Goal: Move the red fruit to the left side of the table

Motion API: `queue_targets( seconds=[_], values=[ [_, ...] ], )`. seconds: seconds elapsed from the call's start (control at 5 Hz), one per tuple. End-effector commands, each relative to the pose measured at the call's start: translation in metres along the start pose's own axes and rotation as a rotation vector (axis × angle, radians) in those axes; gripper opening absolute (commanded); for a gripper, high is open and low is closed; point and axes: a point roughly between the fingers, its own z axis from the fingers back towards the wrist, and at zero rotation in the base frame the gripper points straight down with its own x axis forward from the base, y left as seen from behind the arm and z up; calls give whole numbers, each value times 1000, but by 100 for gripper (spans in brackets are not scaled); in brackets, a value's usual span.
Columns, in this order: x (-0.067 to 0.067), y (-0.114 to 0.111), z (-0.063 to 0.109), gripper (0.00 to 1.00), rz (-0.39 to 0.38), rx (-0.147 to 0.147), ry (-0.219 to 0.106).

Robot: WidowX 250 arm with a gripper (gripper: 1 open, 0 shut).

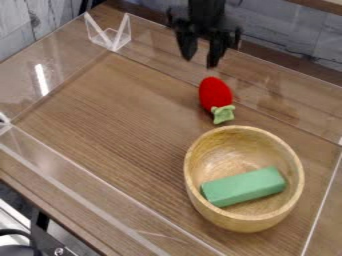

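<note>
At lower right, a round wooden bowl (245, 178) holds a green rectangular block (243, 187); the black gripper (205, 50), fingers spread and empty, hangs above the small red strawberry-shaped fruit (215, 96).

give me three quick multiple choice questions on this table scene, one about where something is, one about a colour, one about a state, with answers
1. Where is the green block?
A. inside the wooden bowl
B. on the table beside the bowl
C. in the gripper

2. What colour is the fruit lying on the table?
A. yellow
B. red
C. blue

3. How does the gripper stand?
A. shut on the fruit
B. shut on the block
C. open, holding nothing

Answers:
1. A, the block lies on the bowl's floor, ringed by its rim.
2. B, its body is red with a pale green cap toward the bowl.
3. C, its fingers are spread and sit above the fruit with a clear gap between them.
</note>
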Motion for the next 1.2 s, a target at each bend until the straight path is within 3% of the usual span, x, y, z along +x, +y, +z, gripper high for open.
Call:
queue_targets(
  seconds=[0.0,0.4,0.6,0.8,1.0],
  values=[
    [2,-1,-9,100,5,8,-16],
    [-8,-14,-46,100,-5,2,30],
    [-9,-22,-56,0,-24,-3,30],
    [-9,-28,-49,0,-46,-20,6],
    [-10,-33,-21,0,-126,-56,-42]
  ],
)
